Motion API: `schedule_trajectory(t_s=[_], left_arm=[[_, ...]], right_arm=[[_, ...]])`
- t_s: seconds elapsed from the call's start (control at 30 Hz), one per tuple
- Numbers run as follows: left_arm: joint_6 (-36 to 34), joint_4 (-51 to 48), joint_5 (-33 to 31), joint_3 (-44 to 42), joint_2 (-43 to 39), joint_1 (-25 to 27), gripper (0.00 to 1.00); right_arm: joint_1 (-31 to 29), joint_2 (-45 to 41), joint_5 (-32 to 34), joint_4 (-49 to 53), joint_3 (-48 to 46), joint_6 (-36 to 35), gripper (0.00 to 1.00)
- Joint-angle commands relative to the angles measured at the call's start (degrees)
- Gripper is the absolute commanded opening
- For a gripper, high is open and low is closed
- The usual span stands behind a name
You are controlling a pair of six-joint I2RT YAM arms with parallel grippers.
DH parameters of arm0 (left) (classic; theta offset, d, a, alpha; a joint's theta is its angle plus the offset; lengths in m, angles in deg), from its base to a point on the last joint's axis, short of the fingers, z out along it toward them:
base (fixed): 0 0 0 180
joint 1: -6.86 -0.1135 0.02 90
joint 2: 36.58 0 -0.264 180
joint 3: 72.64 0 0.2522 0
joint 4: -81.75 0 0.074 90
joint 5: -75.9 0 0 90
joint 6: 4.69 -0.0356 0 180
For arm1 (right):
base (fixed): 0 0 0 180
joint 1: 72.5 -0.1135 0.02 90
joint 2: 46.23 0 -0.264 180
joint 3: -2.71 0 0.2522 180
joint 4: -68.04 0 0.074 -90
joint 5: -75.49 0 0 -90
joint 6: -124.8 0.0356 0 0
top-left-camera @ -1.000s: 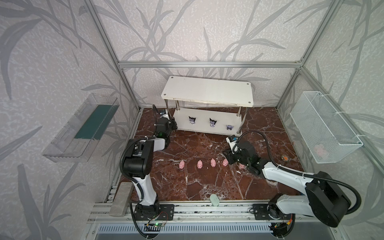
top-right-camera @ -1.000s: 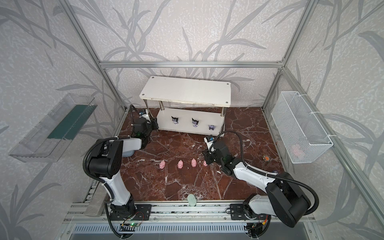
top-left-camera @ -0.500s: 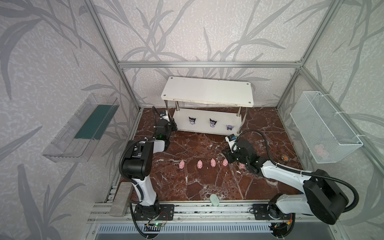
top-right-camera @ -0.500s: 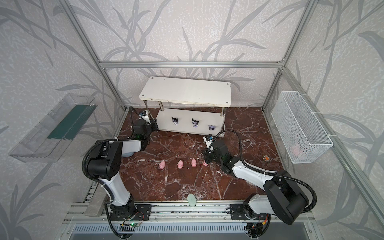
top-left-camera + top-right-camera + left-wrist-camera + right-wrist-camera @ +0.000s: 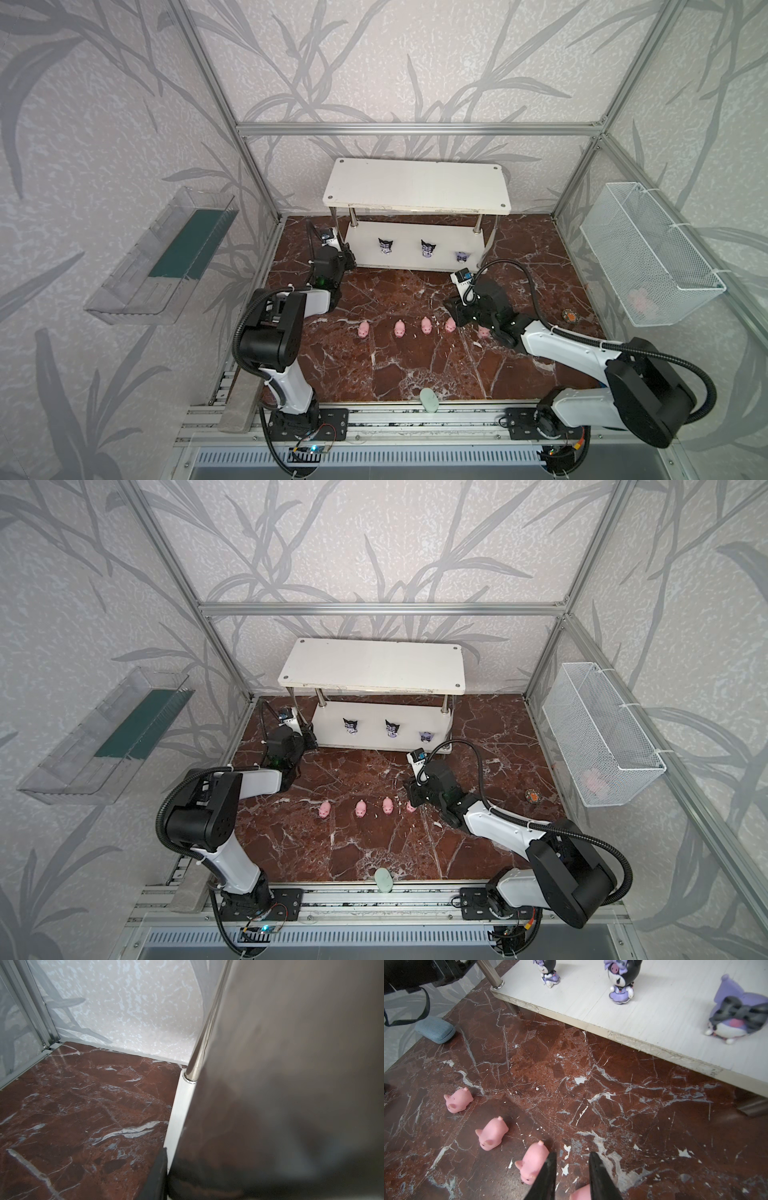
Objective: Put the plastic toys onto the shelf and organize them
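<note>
The white shelf [image 5: 415, 183] stands at the back. Three dark figurines [image 5: 385, 246] [image 5: 428, 249] [image 5: 462, 257] are on its lower board [image 5: 654, 1022]; the right one [image 5: 737, 1020] leans over. Several pink pigs lie in a row on the floor [image 5: 363, 330] [image 5: 400, 329] [image 5: 426, 325] [image 5: 450, 325], one more [image 5: 483, 331] beside my right arm. My right gripper [image 5: 572, 1156] is open over the floor, a pig [image 5: 532, 1162] just outside one finger and another [image 5: 581, 1193] low between the fingers. My left gripper [image 5: 347, 259] is shut at the shelf's left front corner; one finger [image 5: 160, 1172] shows against it.
A grey-blue case [image 5: 435, 1029] lies by the left arm. A pale green oval [image 5: 429, 400] sits at the front edge, a small orange disc [image 5: 569, 316] to the right. A clear tray [image 5: 166, 257] hangs on the left wall, a wire basket [image 5: 648, 257] on the right.
My right gripper has stayed over the right end of the pig row, its opening unchanged. The left arm has stayed at the shelf corner.
</note>
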Motion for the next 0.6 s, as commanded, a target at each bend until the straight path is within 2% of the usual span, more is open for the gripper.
schedule_trajectory(t_s=[0.0,0.4,0.57], left_arm=[[2.8,0.1,3.4,-1.9,-2.2,2.9,0.2],[2.7,-0.7,1.4,-5.8,-6.0,5.5,0.21],[2.0,-2.3,-0.1,-7.0,-9.0,5.5,0.28]], right_arm=[[0.1,0.3,0.4,0.1,1.0,0.3,0.29],[0.1,-0.4,0.7,-0.1,0.0,0.6,0.29],[0.2,-0.9,0.7,-0.2,-0.3,0.7,0.29]])
